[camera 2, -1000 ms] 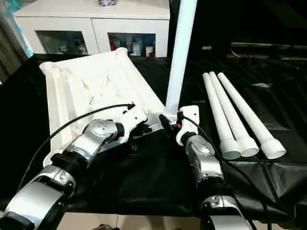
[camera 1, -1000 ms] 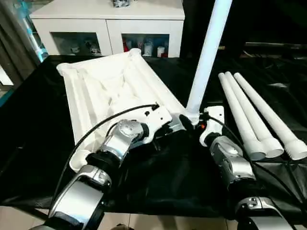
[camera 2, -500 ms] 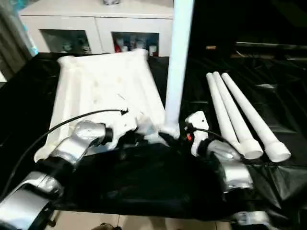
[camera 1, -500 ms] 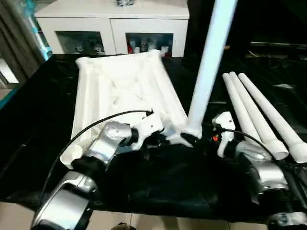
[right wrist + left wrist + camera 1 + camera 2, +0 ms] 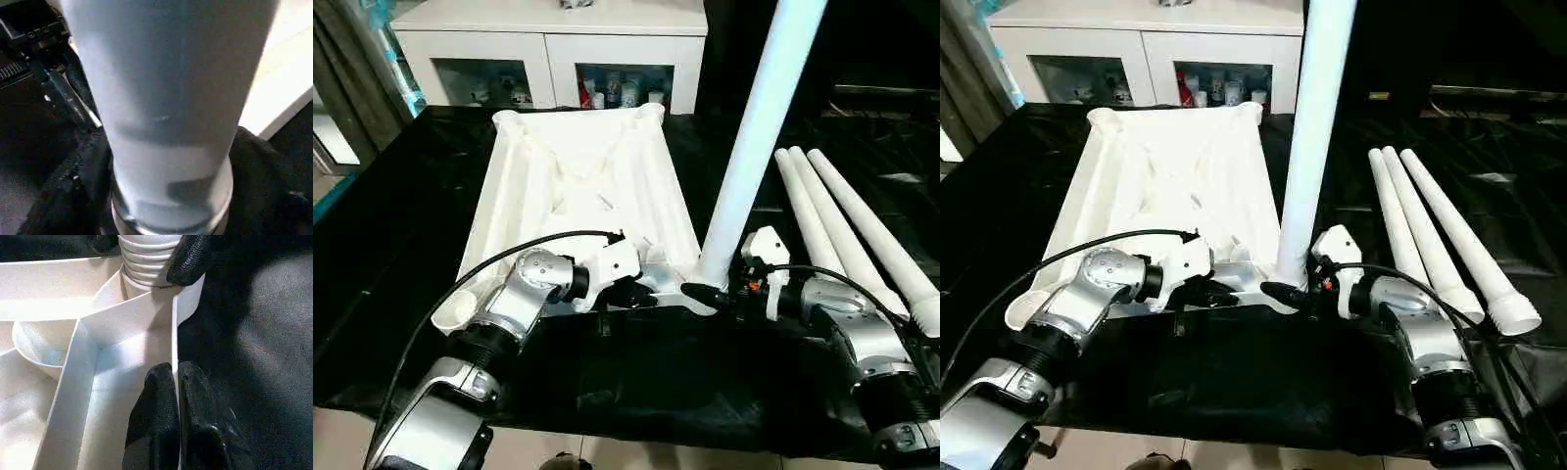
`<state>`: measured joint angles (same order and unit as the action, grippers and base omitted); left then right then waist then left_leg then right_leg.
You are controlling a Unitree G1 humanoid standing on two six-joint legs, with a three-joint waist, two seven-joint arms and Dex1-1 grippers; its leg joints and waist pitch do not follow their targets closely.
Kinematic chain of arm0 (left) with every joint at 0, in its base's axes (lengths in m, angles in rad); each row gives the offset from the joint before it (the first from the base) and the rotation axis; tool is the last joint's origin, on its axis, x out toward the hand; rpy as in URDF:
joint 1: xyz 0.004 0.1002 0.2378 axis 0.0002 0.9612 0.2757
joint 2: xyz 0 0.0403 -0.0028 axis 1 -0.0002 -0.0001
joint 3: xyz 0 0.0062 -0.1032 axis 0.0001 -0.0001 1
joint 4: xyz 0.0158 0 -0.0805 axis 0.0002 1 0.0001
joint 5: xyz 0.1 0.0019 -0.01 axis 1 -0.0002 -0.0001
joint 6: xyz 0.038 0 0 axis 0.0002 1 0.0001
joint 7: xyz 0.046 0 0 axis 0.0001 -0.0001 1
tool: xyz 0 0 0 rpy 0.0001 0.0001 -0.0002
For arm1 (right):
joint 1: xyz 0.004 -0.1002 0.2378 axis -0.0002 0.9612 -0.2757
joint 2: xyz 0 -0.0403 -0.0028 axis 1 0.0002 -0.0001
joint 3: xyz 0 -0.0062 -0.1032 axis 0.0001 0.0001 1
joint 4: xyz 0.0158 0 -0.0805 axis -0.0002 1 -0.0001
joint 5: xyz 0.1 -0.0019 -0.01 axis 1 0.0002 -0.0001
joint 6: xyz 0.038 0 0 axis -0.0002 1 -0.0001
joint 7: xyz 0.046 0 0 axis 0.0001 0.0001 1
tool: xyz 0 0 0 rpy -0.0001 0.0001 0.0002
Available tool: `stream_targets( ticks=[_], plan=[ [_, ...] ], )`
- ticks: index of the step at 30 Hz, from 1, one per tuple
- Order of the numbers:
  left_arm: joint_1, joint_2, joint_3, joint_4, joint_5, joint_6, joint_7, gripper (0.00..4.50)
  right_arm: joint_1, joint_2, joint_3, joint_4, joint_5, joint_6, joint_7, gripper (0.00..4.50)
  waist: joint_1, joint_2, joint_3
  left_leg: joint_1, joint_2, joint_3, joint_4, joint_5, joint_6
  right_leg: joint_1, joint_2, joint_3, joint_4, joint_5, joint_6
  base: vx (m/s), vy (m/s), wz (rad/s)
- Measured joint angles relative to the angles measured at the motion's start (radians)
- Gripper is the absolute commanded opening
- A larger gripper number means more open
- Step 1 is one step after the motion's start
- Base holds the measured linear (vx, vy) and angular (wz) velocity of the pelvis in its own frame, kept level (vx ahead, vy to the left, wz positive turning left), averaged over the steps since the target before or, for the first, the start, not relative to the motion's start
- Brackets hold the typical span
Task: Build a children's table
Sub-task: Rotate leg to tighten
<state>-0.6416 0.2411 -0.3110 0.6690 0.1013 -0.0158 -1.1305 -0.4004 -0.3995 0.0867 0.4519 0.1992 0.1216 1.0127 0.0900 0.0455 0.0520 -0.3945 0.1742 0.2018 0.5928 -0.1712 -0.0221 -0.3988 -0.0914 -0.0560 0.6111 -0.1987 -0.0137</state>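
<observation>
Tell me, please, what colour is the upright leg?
White; the leg shows best in the right eye view.

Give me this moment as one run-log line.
stage: first leg upright in near-right corner socket | left gripper: shut on tabletop wall | right gripper: around leg base | spare legs: three, right

white tabletop, white legs, black cloth
</observation>
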Motion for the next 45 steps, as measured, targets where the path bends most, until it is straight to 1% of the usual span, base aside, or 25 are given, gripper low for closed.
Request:
stream_targets(
  ticks=[3, 5, 11, 14, 16, 18, 19, 20, 21, 24, 27, 29, 30, 33, 34, 35, 37, 41, 42, 44, 45],
  plan=[
    [0.0, 0.0, 0.0, 0.0, 0.0, 0.0, 0.0, 0.0, 0.0, 0.0, 0.0, 0.0, 0.0, -0.002, 0.001, 2.92, 0.0, 0.0, 0.0, 0.0, 0.0, 0.0, 0.0, 0.0, 0.0, 0.0, 0.0, 0.0, 0.0, 0.0, 0.0, 0.0, 0.0, 0.0],
    [0.0, 0.0, 0.0, 0.0, 0.0, 0.0, 0.0, 0.0, 0.001, 0.0, 0.0, 0.0, 0.0, -0.004, 0.002, 2.81, 0.0, 0.0, 0.0, 0.0, 0.0, 0.0, 0.0, 0.0, 0.0, 0.0, 0.0, 0.0, 0.0, 0.0, 0.0, 0.0, 0.0, 0.0],
    [0.001, 0.002, 0.0, -0.001, 0.0, 0.001, -0.001, 0.0, 0.012, 0.004, -0.001, -0.005, 0.004, -0.011, -0.002, 2.73, 0.0, 0.0, 0.0, 0.0, 0.0, 0.0, 0.0, 0.001, 0.001, 0.0, 0.0, 0.0, 0.0, 0.0, 0.0, 0.0, 0.0, 0.0],
    [-0.003, -0.007, 0.003, 0.005, 0.0, 0.011, 0.014, 0.0, 0.029, 0.034, -0.019, -0.007, 0.004, -0.027, -0.045, 2.72, -0.001, -0.001, -0.001, 0.001, 0.0, 0.0, 0.0, 0.001, 0.001, 0.0, 0.0, 0.0, 0.0, 0.0, 0.0, 0.0, 0.0, 0.0],
    [-0.029, -0.032, 0.007, 0.05, 0.01, 0.02, 0.067, 0.0, 0.027, 0.078, -0.041, 0.032, -0.007, -0.062, -0.145, 2.72, -0.003, -0.001, -0.001, 0.001, 0.0, 0.0, 0.002, 0.001, 0.0, 0.001, 0.0, 0.0, 0.001, 0.001, -0.001, 0.0, 0.0, 0.0],
    [-0.072, -0.077, 0.011, 0.116, 0.025, 0.039, 0.16, 0.0, 0.002, 0.132, -0.067, 0.089, -0.034, -0.093, -0.296, 2.72, -0.009, -0.002, -0.001, 0.001, 0.0, 0.0, 0.003, 0.002, 0.0, 0.001, -0.001, 0.0, 0.001, 0.004, -0.002, 0.0, 0.0, 0.0],
    [-0.081, -0.088, 0.011, 0.13, 0.033, 0.043, 0.19, 0.0, -0.007, 0.142, -0.074, 0.104, -0.04, -0.098, -0.338, 2.72, -0.01, -0.002, -0.001, 0.002, -0.001, 0.0, 0.004, 0.002, 0.0, 0.002, -0.002, 0.0, 0.0, 0.004, -0.002, 0.0, 0.0, 0.0],
    [-0.088, -0.1, 0.011, 0.143, 0.038, 0.048, 0.216, 0.0, -0.014, 0.154, -0.082, 0.119, -0.043, -0.102, -0.375, 2.72, -0.01, -0.002, -0.001, 0.003, -0.001, 0.0, 0.004, 0.002, 0.0, 0.004, -0.002, 0.001, 0.0, 0.004, -0.002, 0.0, 0.0, 0.0],
    [-0.106, -0.126, 0.013, 0.173, 0.044, 0.055, 0.263, 0.0, -0.034, 0.19, -0.095, 0.147, -0.046, -0.101, -0.451, 2.72, -0.015, -0.002, -0.001, 0.005, -0.001, 0.001, 0.004, 0.002, 0.0, 0.005, -0.002, 0.001, 0.0, 0.004, -0.002, 0.0, 0.0, 0.0],
    [-0.153, -0.189, 0.022, 0.243, 0.053, 0.094, 0.39, 0.0, -0.101, 0.261, -0.133, 0.222, -0.06, -0.088, -0.647, 2.72, -0.028, -0.002, -0.001, 0.005, -0.001, 0.001, 0.004, 0.002, 0.0, 0.006, -0.002, 0.001, -0.002, 0.003, 0.0, 0.0, 0.0, 0.0],
    [-0.17, -0.221, 0.025, 0.272, 0.055, 0.109, 0.443, 0.0, -0.13, 0.28, -0.139, 0.257, -0.082, -0.087, -0.718, 2.72, -0.029, -0.002, -0.002, 0.009, -0.002, 0.0, 0.004, 0.002, 0.0, 0.01, -0.002, 0.001, -0.002, 0.004, -0.001, 0.0, 0.0, 0.0],
    [-0.18, -0.228, 0.031, 0.291, 0.055, 0.106, 0.448, 0.0, -0.138, 0.283, -0.139, 0.271, -0.097, -0.098, -0.727, 2.72, -0.029, -0.002, -0.002, 0.01, -0.002, -0.001, 0.003, 0.002, 0.0, 0.011, -0.002, 0.0, -0.004, 0.004, -0.001, 0.0, 0.0, 0.0],
    [-0.182, -0.228, 0.032, 0.296, 0.055, 0.102, 0.449, 0.0, -0.14, 0.285, -0.139, 0.28, -0.099, -0.11, -0.729, 3.42, -0.029, -0.002, -0.002, 0.01, -0.002, -0.001, 0.002, 0.002, 0.0, 0.012, -0.002, 0.0, -0.004, 0.004, -0.001, 0.0, 0.0, 0.0],
    [-0.182, -0.223, 0.032, 0.299, 0.056, 0.091, 0.448, 0.0, -0.141, 0.292, -0.139, 0.293, -0.098, -0.135, -0.714, 3.48, -0.031, -0.002, -0.002, 0.01, -0.002, -0.001, 0.002, 0.002, 0.0, 0.012, -0.002, -0.001, -0.004, 0.004, -0.001, 0.0, 0.0, 0.0],
    [-0.182, -0.22, 0.032, 0.302, 0.056, 0.087, 0.448, 0.0, -0.142, 0.292, -0.139, 0.296, -0.097, -0.137, -0.709, 3.77, -0.031, -0.002, -0.002, 0.01, -0.002, -0.001, 0.002, 0.002, 0.0, 0.012, -0.002, -0.001, -0.004, 0.004, -0.001, 0.0, 0.0, 0.0],
    [-0.182, -0.218, 0.032, 0.305, 0.056, 0.081, 0.448, 0.0, -0.142, 0.292, -0.139, 0.298, -0.097, -0.139, -0.703, 3.86, -0.032, -0.002, -0.002, 0.01, -0.002, -0.001, 0.002, 0.002, 0.0, 0.012, -0.002, -0.001, -0.004, 0.004, -0.001, 0.0, 0.0, 0.0],
    [-0.182, -0.209, 0.03, 0.305, 0.055, 0.07, 0.436, 0.0, -0.142, 0.285, -0.133, 0.299, -0.097, -0.152, -0.67, 3.9, -0.034, -0.002, -0.002, 0.009, -0.002, -0.001, 0.002, 0.002, 0.0, 0.011, -0.002, -0.001, -0.004, 0.004, -0.001, 0.0, 0.0, 0.0],
    [-0.17, -0.174, 0.027, 0.29, 0.054, 0.041, 0.382, 0.0, -0.131, 0.242, -0.108, 0.279, -0.096, -0.146, -0.557, 3.9, -0.036, -0.002, -0.002, 0.009, -0.001, -0.001, 0.0, 0.002, 0.0, 0.01, -0.002, -0.002, -0.004, 0.004, 0.0, 0.0, 0.0, 0.0],
    [-0.15, -0.147, 0.025, 0.261, 0.051, 0.022, 0.339, 0.0, -0.104, 0.205, -0.085, 0.237, -0.09, -0.138, -0.475, 3.9, -0.034, -0.002, -0.002, 0.008, -0.001, -0.001, -0.002, 0.002, 0.0, 0.009, -0.002, -0.003, -0.004, 0.003, 0.001, 0.0, 0.0, 0.0],
    [-0.126, -0.114, 0.021, 0.224, 0.047, 0.0, 0.277, 0.0, -0.073, 0.154, -0.065, 0.185, -0.079, -0.122, -0.371, 3.9, -0.031, -0.002, -0.002, 0.007, -0.001, -0.001, -0.004, 0.002, 0.0, 0.009, -0.002, -0.004, -0.004, 0.002, 0.004, 0.0, 0.0, 0.0],
    [-0.111, -0.091, 0.021, 0.199, 0.04, -0.011, 0.238, 0.0, -0.054, 0.127, -0.046, 0.154, -0.073, -0.114, -0.304, 3.9, -0.028, -0.002, -0.002, 0.006, 0.0, -0.001, -0.004, 0.002, -0.001, 0.008, -0.002, -0.005, -0.004, 0.001, 0.005, 0.0, 0.0, 0.0]
  ],
)
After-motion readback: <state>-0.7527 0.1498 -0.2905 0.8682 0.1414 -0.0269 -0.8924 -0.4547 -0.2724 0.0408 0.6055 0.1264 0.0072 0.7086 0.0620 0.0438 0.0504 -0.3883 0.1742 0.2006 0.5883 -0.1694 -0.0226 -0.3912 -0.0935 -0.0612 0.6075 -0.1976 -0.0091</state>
